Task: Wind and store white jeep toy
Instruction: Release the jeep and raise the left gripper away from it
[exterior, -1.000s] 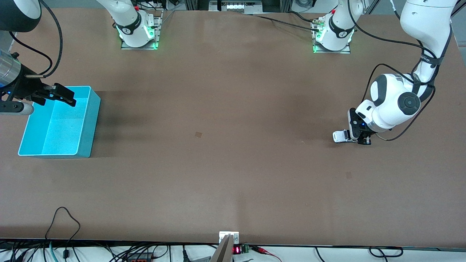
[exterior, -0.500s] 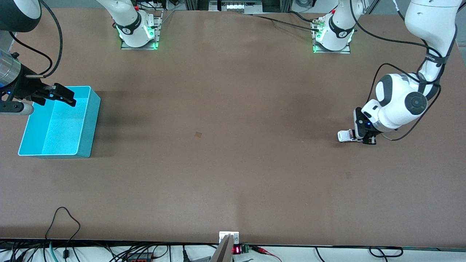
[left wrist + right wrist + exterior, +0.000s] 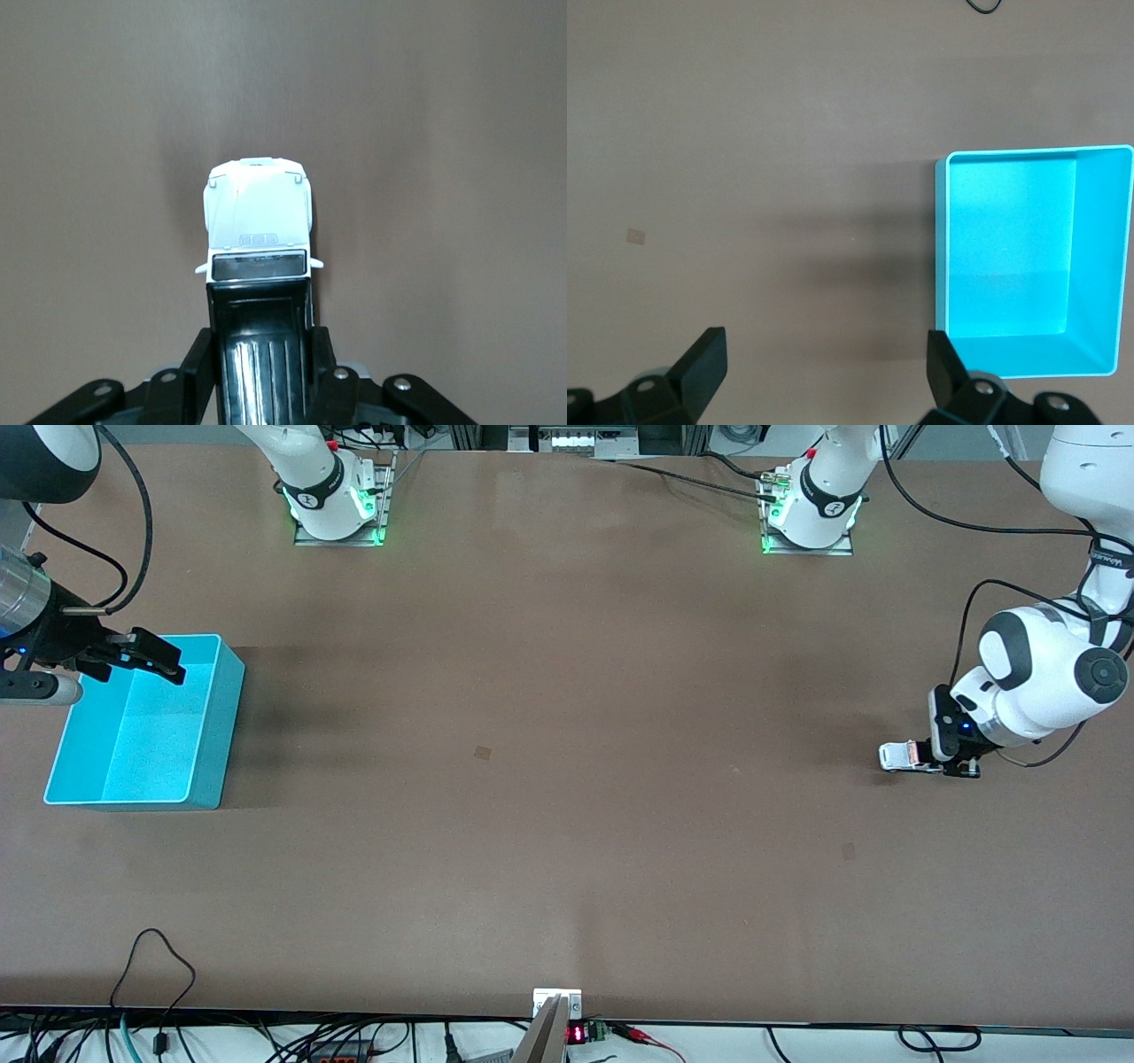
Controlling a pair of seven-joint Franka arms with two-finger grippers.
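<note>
The white jeep toy (image 3: 902,755) stands on the brown table near the left arm's end, its wheels on the surface. My left gripper (image 3: 944,767) is shut on its rear part. In the left wrist view the jeep (image 3: 257,221) shows its white hood and windscreen, and the black roof runs back between the fingers (image 3: 202,354) of the left gripper (image 3: 261,350). My right gripper (image 3: 152,661) waits open over the rim of the turquoise bin (image 3: 227,726) at the right arm's end. The right wrist view shows the right gripper (image 3: 824,367) with nothing between its fingers, and the bin (image 3: 941,248) beside it.
The bin holds nothing. A small square mark (image 3: 482,752) lies on the table near its middle. The arm bases (image 3: 337,505) (image 3: 811,514) stand along the table's edge away from the front camera. Cables (image 3: 159,965) hang at the edge nearest that camera.
The left gripper has drawn the jeep along the table toward the left arm's end, wheels still down. The right arm has not moved.
</note>
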